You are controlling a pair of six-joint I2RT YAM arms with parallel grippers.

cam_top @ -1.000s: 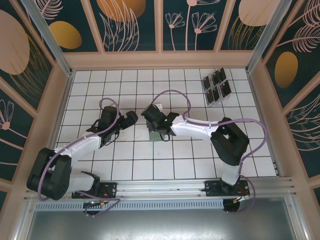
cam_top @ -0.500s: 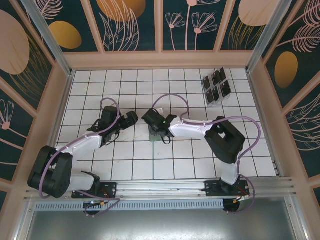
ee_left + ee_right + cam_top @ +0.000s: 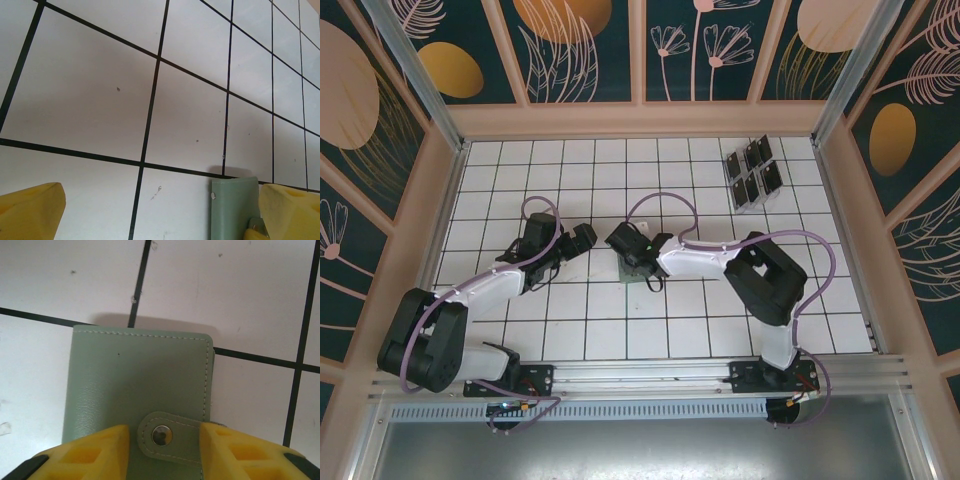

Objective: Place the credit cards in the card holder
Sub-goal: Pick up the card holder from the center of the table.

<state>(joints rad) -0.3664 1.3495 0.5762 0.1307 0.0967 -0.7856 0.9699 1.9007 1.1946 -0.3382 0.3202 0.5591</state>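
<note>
Top view, holder: the sage holder lies flat near the middle of the white-tiled desk. Its far part is covered by the right pincer.
Top view, cards: the black cards stand in two rows at the far right, well apart from the holder and too small for detail.
Top view, left pincer: the left pincer is low, just left of the holder.
Top view, change: the right arm's elbow has swung left since a second ago; holder and cards lie as before.
Left wrist, pincer: the yellow fingers are cut off at both bottom corners and spread wide, with bare tile between.
Left wrist, holder: one green corner shows beside the right finger.
Right wrist, holder: matte and soft, with a stitched edge, rounded corners and a tab with a metal snap. The near edge is cut off.
Right wrist, pincer: the fingers flank the tab with a narrow gap; I cannot tell whether they pinch it.
</note>
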